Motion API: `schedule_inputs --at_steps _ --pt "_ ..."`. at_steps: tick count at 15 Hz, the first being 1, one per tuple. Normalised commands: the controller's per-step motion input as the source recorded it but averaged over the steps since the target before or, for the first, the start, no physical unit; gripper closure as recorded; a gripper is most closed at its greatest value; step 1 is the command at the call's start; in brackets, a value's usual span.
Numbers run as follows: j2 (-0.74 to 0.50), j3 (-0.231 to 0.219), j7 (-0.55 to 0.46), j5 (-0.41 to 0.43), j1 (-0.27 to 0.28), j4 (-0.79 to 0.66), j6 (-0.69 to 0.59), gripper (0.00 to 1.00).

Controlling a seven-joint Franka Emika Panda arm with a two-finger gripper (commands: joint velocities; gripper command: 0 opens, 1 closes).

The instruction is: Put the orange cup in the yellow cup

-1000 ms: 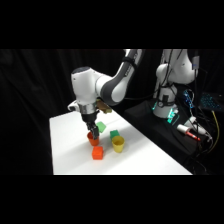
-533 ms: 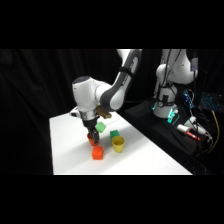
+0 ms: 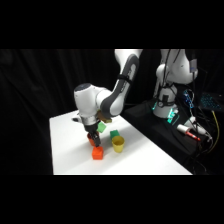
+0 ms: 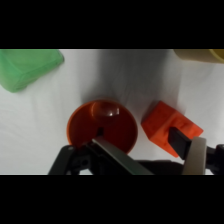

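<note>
The orange cup stands upright with its mouth open, directly below my gripper in the wrist view. The gripper is open. One finger reaches over the cup's inside, and the other finger is outside the rim, in front of an orange-red cube. The cup's near wall lies between them, not clamped. In the side view the gripper is low over the table and hides most of the orange cup. The yellow cup stands upright just to its right, and its edge shows at the wrist view's top.
The orange-red cube lies just in front of the gripper. One green block lies behind the yellow cup and another behind the orange cup, and one green block shows in the wrist view. A second robot base and cables stand beyond the white table.
The arm has come down slightly, bringing the gripper lower at the orange cup. The cups and blocks have not moved.
</note>
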Motion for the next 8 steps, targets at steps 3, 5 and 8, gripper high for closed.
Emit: schedule_inputs --at_steps 3,5,8 --pt "0.07 0.051 0.00 0.077 -0.044 0.10 0.10 0.31" --pt "0.03 0.039 0.01 0.052 -0.023 0.08 0.09 0.47" --pt "0.03 0.029 0.01 0.027 0.001 0.08 0.08 0.73"
